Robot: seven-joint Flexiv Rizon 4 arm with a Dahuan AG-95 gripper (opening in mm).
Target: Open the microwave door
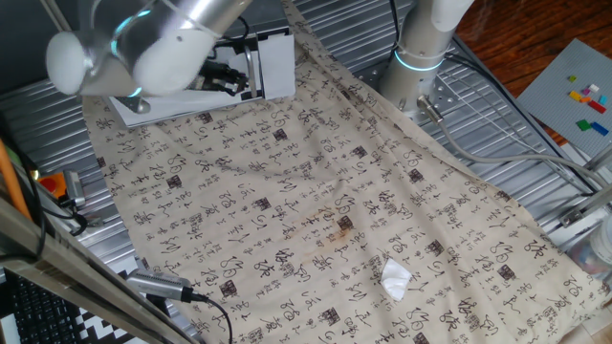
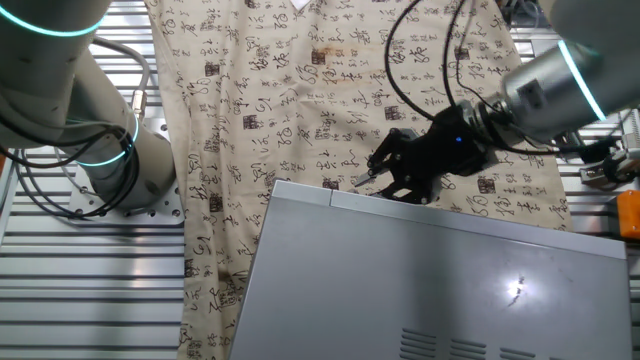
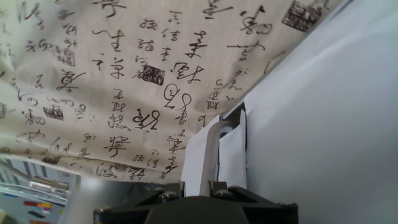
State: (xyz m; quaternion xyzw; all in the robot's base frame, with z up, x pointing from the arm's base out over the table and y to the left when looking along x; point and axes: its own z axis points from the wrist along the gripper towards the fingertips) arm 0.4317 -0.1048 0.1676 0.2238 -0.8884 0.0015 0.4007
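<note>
The microwave (image 2: 430, 290) fills the near side of the other fixed view as a light-grey box. In one fixed view its white front (image 1: 277, 62) shows at top left, mostly behind my arm. The lower strip of the microwave door (image 1: 182, 108) shows under the arm. My black gripper (image 2: 368, 178) is at the front edge, also seen in one fixed view (image 1: 239, 81). In the hand view a grey door bar handle beside a dark slit runs up between my narrowly set jaws (image 3: 200, 186). The fingertips are in sight.
The beige cloth with black characters (image 1: 316, 201) covers the ribbed metal tabletop (image 2: 80, 290). A crumpled white paper (image 1: 397, 279) lies on the cloth near the front. The arm's base (image 1: 421, 57) and its cables stand at the back right. A grey board with coloured bricks (image 1: 574, 96) is far right.
</note>
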